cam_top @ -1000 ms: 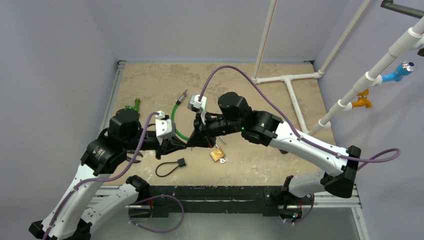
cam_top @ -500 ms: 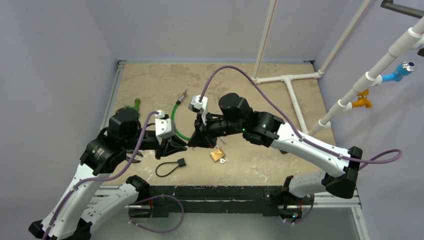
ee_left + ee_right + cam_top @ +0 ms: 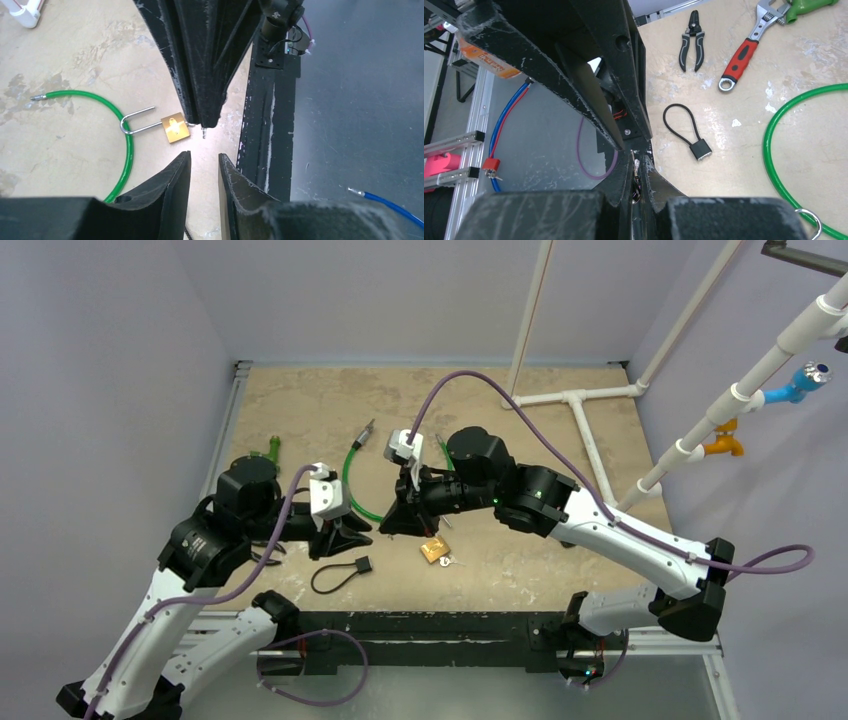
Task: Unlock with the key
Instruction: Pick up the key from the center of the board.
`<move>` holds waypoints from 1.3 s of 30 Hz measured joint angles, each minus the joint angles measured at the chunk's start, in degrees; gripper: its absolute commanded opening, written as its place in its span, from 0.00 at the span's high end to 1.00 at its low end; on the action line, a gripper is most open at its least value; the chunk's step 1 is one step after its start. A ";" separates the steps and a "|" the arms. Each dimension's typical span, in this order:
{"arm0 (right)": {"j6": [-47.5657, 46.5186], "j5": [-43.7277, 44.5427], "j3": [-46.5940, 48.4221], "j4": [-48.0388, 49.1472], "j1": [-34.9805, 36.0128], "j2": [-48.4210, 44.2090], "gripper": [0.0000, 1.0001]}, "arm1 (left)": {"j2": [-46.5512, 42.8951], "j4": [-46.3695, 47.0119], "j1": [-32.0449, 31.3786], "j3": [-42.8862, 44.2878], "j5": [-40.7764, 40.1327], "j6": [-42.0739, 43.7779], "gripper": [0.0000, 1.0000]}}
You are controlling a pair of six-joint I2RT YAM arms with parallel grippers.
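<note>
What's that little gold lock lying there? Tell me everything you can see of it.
It is a small brass padlock with a square, shiny gold-coloured body and a long silver U-shaped shackle. It lies flat on the stone-patterned table. The shackle's bend crosses the green cable; whether it hooks around it cannot be told. One shackle leg enters the body; the other seems to stop short. The right claw, shut on what looks like a small key, hangs by its base, contact unclear.

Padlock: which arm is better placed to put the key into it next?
Right. The right claw is shut on the key, with the brass padlock lying close by; the left claw is open and empty.
</note>
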 measured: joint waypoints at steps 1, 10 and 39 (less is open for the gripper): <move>0.00 0.00 0.00 -0.04 0.00 0.00 1.00 | 0.11 0.02 0.00 0.04 -0.46 0.09 0.76; -0.02 -0.94 0.00 -0.02 0.00 0.00 1.00 | 1.18 2.91 0.00 0.85 -0.66 0.13 0.77; 1.86 -1.49 -0.24 4.02 -0.87 0.61 0.98 | 1.20 3.32 -0.11 2.91 -3.76 -0.39 1.00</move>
